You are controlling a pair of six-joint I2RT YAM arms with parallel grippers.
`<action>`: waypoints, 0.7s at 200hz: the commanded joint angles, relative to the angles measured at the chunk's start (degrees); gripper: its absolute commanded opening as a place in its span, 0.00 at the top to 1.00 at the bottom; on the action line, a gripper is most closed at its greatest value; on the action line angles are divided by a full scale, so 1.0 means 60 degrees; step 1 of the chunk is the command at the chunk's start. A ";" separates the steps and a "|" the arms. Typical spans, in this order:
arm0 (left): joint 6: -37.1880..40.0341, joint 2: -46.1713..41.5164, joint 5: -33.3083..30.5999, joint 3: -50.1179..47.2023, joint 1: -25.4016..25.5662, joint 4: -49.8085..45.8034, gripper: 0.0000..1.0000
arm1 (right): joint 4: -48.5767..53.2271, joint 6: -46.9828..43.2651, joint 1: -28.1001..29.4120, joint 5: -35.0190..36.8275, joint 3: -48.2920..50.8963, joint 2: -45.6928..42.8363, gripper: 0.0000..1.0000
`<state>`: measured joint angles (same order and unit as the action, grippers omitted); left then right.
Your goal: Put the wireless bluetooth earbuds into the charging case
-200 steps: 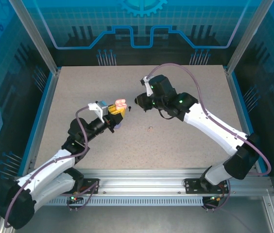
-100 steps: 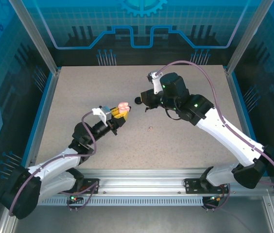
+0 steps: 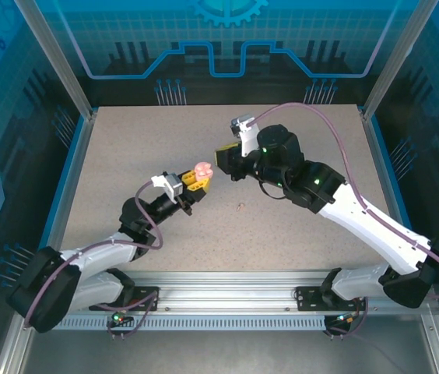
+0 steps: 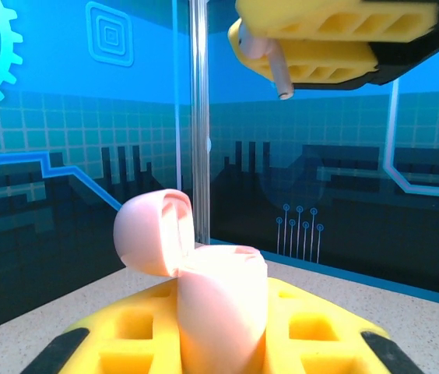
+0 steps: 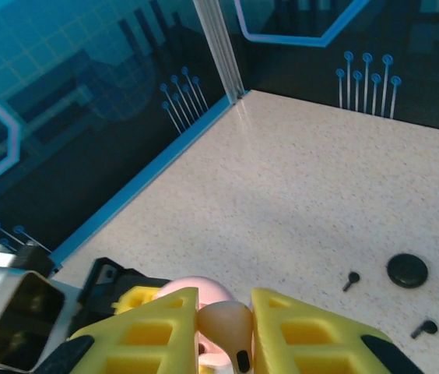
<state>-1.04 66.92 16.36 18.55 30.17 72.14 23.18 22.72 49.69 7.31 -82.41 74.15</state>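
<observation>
Holding: left gripper (image 3: 192, 180) pinching pink charging case (image 4: 221, 300) upright, lid open, ready to receive; right gripper (image 3: 225, 155), just above, pinching pale pink earbud (image 5: 223, 326) stem-down for insertion.

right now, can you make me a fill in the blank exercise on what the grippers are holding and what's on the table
1. The left gripper is shut on a pink charging case whose lid is ____.
2. The right gripper pinches a pale ____ earbud.
3. Beside the round black case on the table lie ____ loose black earbuds.
Missing words: open; pink; two.
</observation>
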 commanded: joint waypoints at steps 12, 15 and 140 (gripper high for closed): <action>0.0358 0.0453 0.0317 0.0354 0.0067 0.1336 1.00 | -0.1728 -0.0033 0.0667 0.0720 0.0882 -0.0379 0.79; 0.0374 0.0488 0.0312 0.0383 0.0069 0.1336 1.00 | -0.1849 -0.0069 0.0730 0.0785 0.0976 -0.0396 0.79; 0.0834 0.1255 0.0599 0.0866 0.0167 0.1339 1.00 | -0.4127 -0.0143 0.1223 0.1828 0.2559 -0.0800 0.79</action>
<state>3.05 73.93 18.11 22.04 30.61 77.47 1.74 22.02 56.25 16.58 -67.70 71.22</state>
